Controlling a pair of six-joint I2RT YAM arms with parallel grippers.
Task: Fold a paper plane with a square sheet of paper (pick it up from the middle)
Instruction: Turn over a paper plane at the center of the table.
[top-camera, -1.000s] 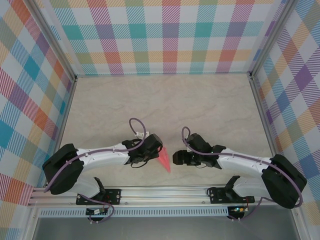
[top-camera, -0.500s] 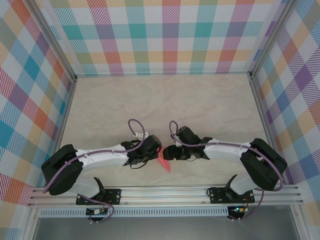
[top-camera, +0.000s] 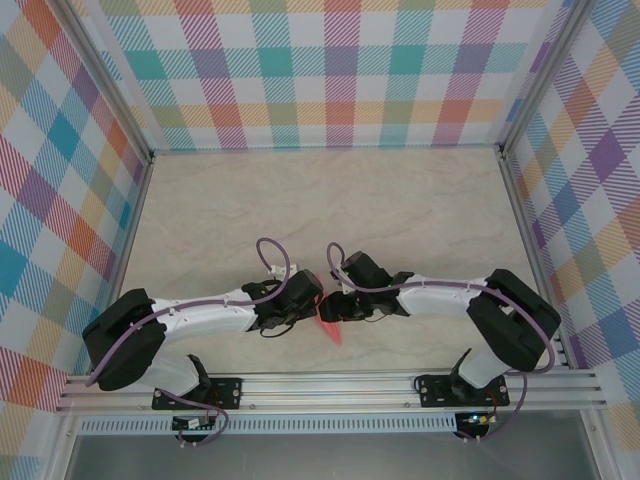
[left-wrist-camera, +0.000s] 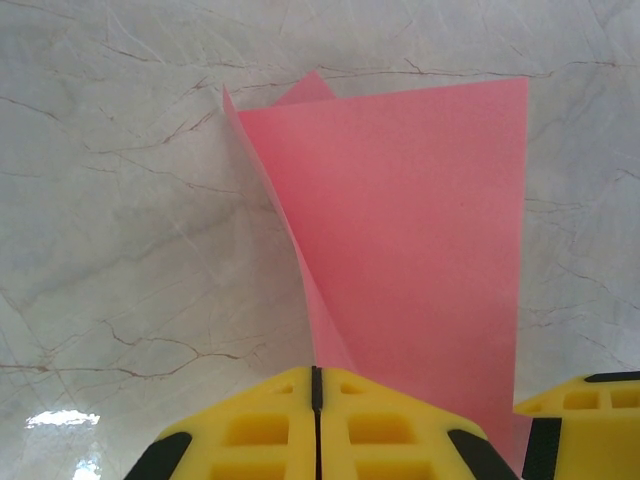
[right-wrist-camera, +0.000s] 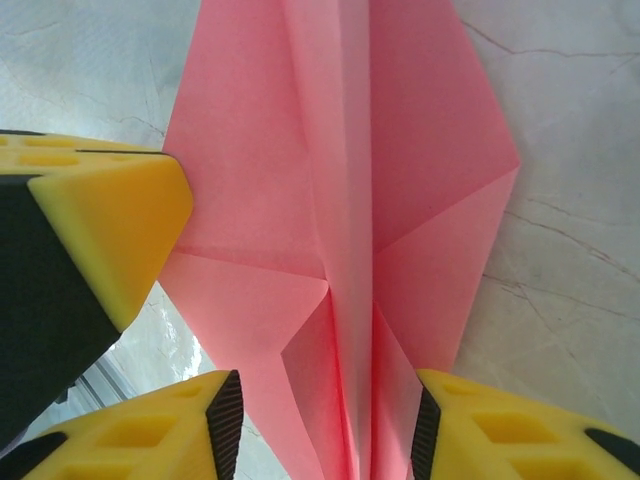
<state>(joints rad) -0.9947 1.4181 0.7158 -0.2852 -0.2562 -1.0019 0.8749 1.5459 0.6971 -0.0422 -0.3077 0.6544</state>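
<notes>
Your right gripper (top-camera: 336, 308) has swung in beside the left gripper (top-camera: 312, 298), which holds the paper plane (top-camera: 329, 327).
From above: both jaws meet at the plane, tip poking beyond them. Left wrist: jaws clenched on its edge. Right wrist: jaws parted, straddling the ridge running straight ahead between them.

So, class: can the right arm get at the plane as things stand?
Probably yes: the right gripper, jaws open, straddles the plane, which the left gripper holds shut; nothing lies between.
</notes>
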